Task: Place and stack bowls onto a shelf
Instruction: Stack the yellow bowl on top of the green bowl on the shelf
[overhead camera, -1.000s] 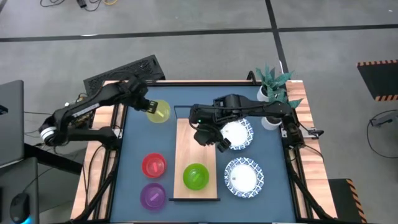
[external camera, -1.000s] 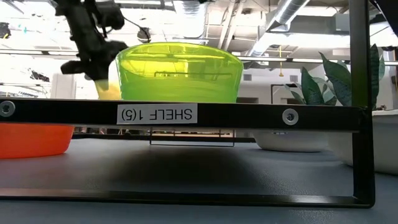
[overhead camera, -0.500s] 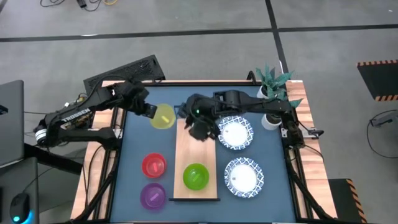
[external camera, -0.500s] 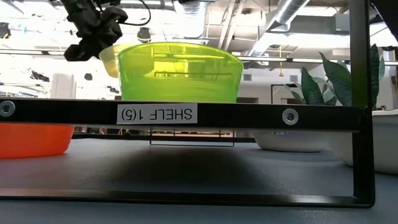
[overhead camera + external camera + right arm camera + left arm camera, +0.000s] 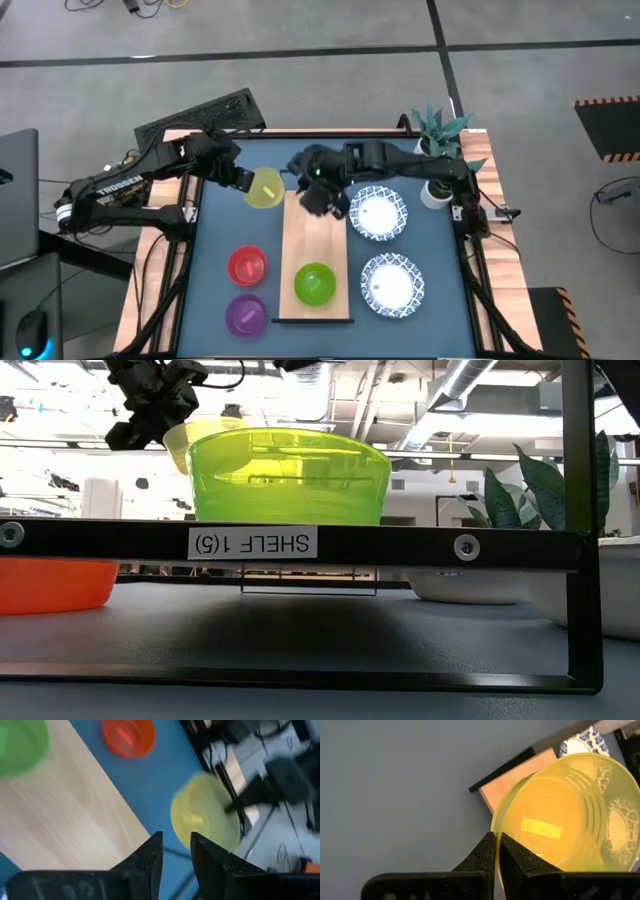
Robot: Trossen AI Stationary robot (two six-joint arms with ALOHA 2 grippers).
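My left gripper is shut on a yellow bowl, which hangs over the table just left of the shelf's far end. In the low view the yellow bowl shows behind the green one. The shelf is a light wooden board with a green bowl standing on its near part. A red bowl and a purple bowl stand on the blue table left of it, and two white dishes lie to its right. My right gripper hovers open over the shelf's far end, empty. My left gripper pinches the yellow bowl's rim on the side nearest the arm, one finger inside the bowl and one outside. The fingers come slanting down from the table's left. The bowl is lifted clear and tilted, with its mouth turned toward the gripper.
A potted plant and a white pot stand at the far right corner. A black keyboard-like object lies beyond the far left corner. The shelf's black frame crosses the low view.
My left gripper has risen and carried the yellow bowl toward the shelf's far end. My right gripper has drawn away from the far white dish toward the shelf's far end, and its wrist has turned.
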